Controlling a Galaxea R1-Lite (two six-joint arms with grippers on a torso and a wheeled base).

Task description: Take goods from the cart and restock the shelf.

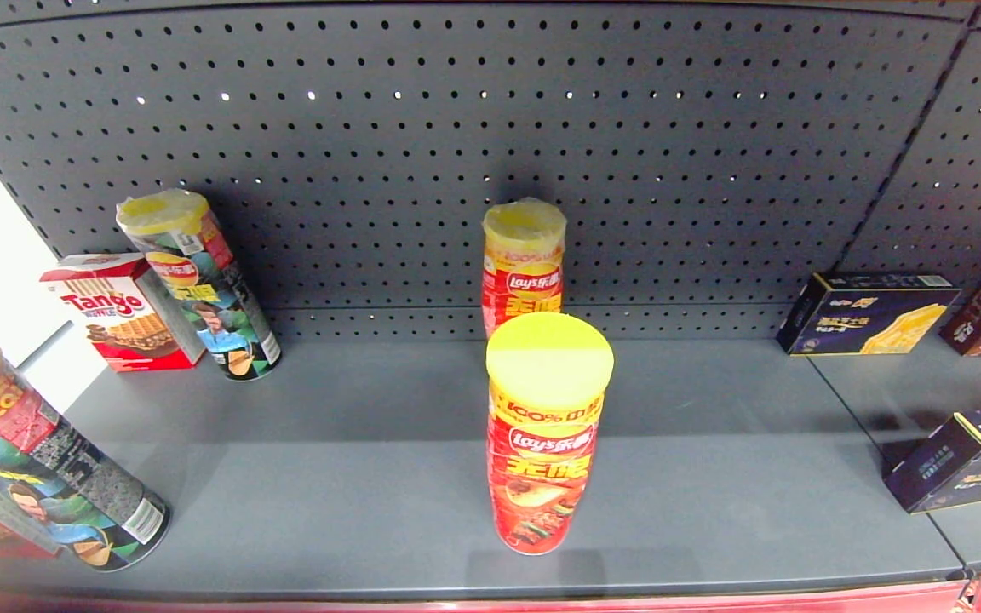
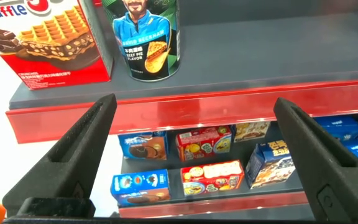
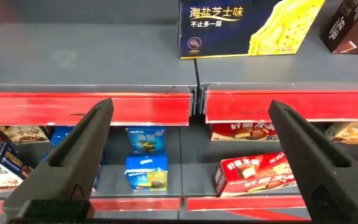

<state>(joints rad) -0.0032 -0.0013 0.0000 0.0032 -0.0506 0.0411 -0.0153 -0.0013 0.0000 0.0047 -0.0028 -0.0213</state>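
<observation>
left hand [image 2: 194, 109] and right hand [image 3: 191, 107] both gape wide, empty; a careless reach could topple the tall front can [image 1: 546, 434].

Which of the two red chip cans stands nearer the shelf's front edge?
The red chip can with the smooth yellow lid; the other red can stands behind it, by the pegboard.

The left tool [image 2: 194, 101] has two matte black fingers [image 2: 67, 162], broad at the base and tapering to blunt, angled tips. Each has a moulded rectangular recess on its outer face. The right tool [image 3: 191, 104] is the same, with a small round hole [image 3: 319, 198] near one base.
</observation>
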